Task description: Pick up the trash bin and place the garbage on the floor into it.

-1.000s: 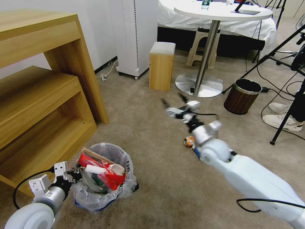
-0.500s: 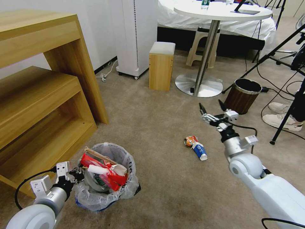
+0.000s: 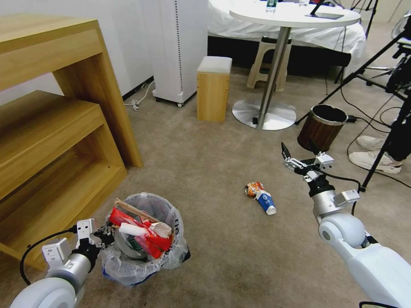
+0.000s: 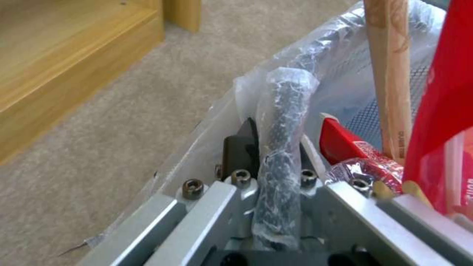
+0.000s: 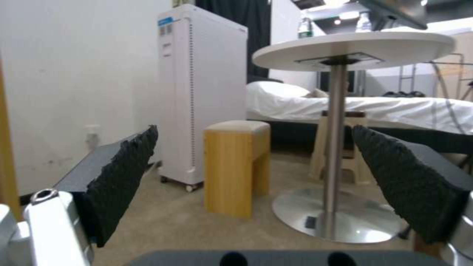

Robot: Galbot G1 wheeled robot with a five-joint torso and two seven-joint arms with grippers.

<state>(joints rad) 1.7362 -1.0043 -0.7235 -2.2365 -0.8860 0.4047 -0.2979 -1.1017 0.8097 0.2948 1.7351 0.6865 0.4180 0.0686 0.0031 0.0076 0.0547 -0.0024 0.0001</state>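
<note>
The trash bin (image 3: pixel 143 256), lined with a crinkly translucent bag, sits on the beige carpet floor (image 3: pixel 201 158) at the lower left. It holds red packets, a wooden stick (image 3: pixel 130 208) and other garbage. My left gripper (image 3: pixel 104 233) is shut on the bin's bag-wrapped rim (image 4: pixel 285 122). A crumpled orange wrapper (image 3: pixel 254 188) and a blue-white paper cup (image 3: pixel 266 202) lie together on the floor in the middle. My right gripper (image 3: pixel 298 150) hangs open to their right and a little beyond them, above the carpet. In the right wrist view the right gripper (image 5: pixel 255 131) holds nothing between its pads.
A wooden shelf unit (image 3: pixel 64 128) stands at the left, close to the bin. Farther off are a small wooden stool (image 3: pixel 213 89), a white tower appliance (image 3: pixel 177 47) and a round table's pedestal base (image 3: pixel 264 115). A wood-grain bin (image 3: pixel 322 127), tripod legs, cables and white sneakers (image 3: pixel 376 160) crowd the right.
My right arm has swung to the right, from above the wrapper and cup to their right side, still open. The left gripper keeps its hold on the bin. The camera shifted slightly.
</note>
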